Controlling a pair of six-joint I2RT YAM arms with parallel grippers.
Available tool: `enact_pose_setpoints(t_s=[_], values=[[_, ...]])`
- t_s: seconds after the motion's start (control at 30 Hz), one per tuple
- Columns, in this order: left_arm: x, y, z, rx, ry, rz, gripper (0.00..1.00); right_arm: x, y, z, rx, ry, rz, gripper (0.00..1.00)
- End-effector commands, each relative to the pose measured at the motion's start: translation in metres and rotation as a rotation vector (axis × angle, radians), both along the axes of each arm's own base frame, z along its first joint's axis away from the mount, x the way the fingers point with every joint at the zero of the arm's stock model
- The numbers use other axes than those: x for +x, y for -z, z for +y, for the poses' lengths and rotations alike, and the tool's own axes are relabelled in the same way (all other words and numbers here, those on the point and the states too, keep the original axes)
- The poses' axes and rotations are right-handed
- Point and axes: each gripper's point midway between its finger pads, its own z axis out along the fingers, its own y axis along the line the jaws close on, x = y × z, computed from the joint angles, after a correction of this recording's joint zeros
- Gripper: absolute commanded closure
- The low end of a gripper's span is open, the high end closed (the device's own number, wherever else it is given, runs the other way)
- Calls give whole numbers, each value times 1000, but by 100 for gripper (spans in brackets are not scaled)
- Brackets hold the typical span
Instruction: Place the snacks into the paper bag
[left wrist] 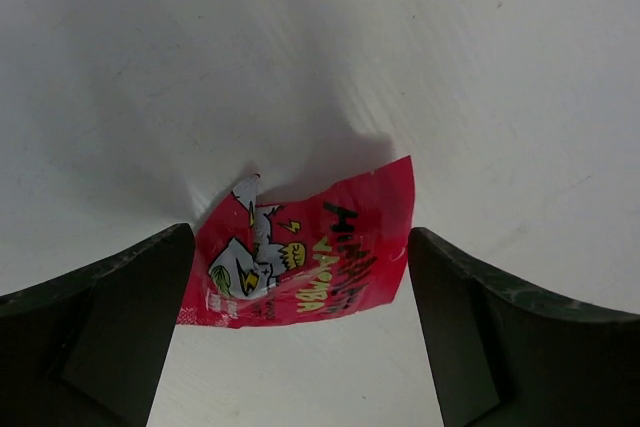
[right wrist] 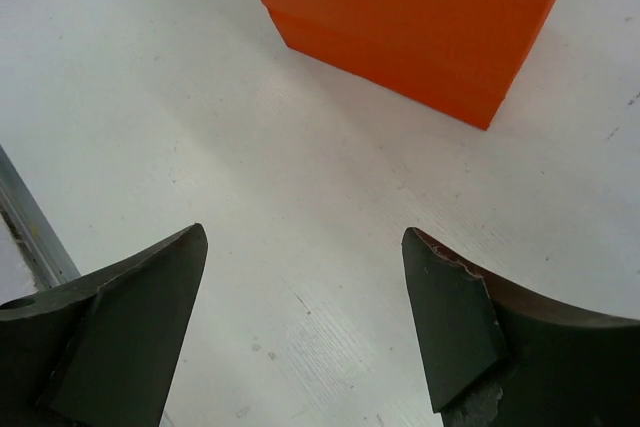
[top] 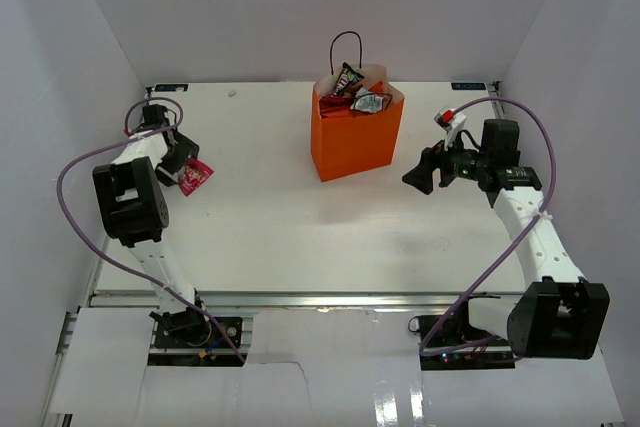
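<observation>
As a crinkly red snack packet (left wrist: 325, 252) is lying flat on the white counter (left wrist: 450, 67), long axis finger to finger, the left gripper (left wrist: 300, 237) is straddling it, spread wide; the right gripper (right wrist: 305, 237) is gaping empty.

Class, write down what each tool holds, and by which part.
Nothing is held. The left tool stands open over the pink packet; the right tool is open, empty.

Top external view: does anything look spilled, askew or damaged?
Nothing is spilled or damaged. The paper bag stands upright, with wrappers poking above its rim. One red-pink packet lies on the table between the open fingers of the left gripper, one corner curled up.
</observation>
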Motion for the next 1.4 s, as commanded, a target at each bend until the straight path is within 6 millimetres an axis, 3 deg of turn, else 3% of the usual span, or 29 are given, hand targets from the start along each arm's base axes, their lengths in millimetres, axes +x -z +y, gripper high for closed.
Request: enact_pose_setpoints(t_s=[0.0, 0.1, 0.17, 0.2, 0.37, 0.5, 0.53, 0.6, 0.67, 0.73, 0.8, 0.83, 0.87, 0.9, 0.93, 0.97, 1.0, 1.03, 1.07, 1.1, 1.13, 1.2, 1.23, 1.37], values=[[-7, 4, -8, -12, 134, 56, 2, -4, -27, 6, 30, -48, -107, 15], [-14, 22, -14, -48, 160, 91, 5, -5, -28, 8, 42, -57, -101, 15], [-20, 31, -18, -70, 172, 113, 19, -5, -28, 10, 54, -69, -93, 15], [-22, 33, -20, -74, 173, 118, 31, -5, -29, 11, 58, -74, -93, 15], [-28, 36, -28, -109, 191, 119, 47, -14, -32, 18, 77, -152, -103, 15], [-29, 23, -47, -185, 253, 47, 58, -42, -40, 35, 140, -355, -150, 16], [-26, 18, -52, -198, 274, 14, 63, -58, -38, 44, 154, -418, -122, 16], [-32, 12, -73, -287, 331, -32, 66, -72, -40, 56, 127, -532, -195, 16], [-27, -9, -91, -333, 395, -131, 70, -97, -25, 75, 70, -636, -151, 17], [-36, -22, -122, -432, 467, -188, 71, -116, -15, 97, 7, -751, -188, 17], [-47, -33, -155, -527, 535, -213, 72, -112, -2, 105, -95, -760, -241, 17], [-56, -35, -167, -552, 554, -221, 72, -113, 1, 121, -129, -800, -313, 16], [-62, -36, -178, -578, 575, -220, 73, -98, 8, 121, -227, -756, -363, 15], [-71, -38, -201, -622, 610, -203, 73, -93, 11, 127, -266, -758, -405, 11], [-83, -32, -214, -648, 625, -178, 73, -95, 14, 139, -312, -811, -490, 10], [-88, -35, -223, -664, 638, -174, 73, -84, 12, 145, -362, -803, -575, 8], [-101, -35, -248, -693, 694, -144, 73, -83, 12, 152, -380, -830, -634, 6], [-107, -35, -257, -720, 686, -132, 73, -92, 17, 164, -391, -888, -709, 5], [-117, -32, -264, -743, 684, -114, 73, -88, 20, 168, -422, -867, -758, 2], [-124, -35, -277, -775, 714, -114, 73, -77, -4, 188, -391, -792, -922, 10], [-130, -35, -284, -804, 702, -97, 73, -93, 13, 201, -402, -826, -983, 10], [-143, -33, -295, -845, 715, -63, 73, -102, 6, 219, -393, -843, -1156, 10], [-148, -35, -300, -867, 722, -53, 73, -118, 12, 228, -381, -912, -1193, 10], [-160, -40, -316, -905, 747, -21, 73, -144, 31, 249, -367, -1075, -1250, 9]])
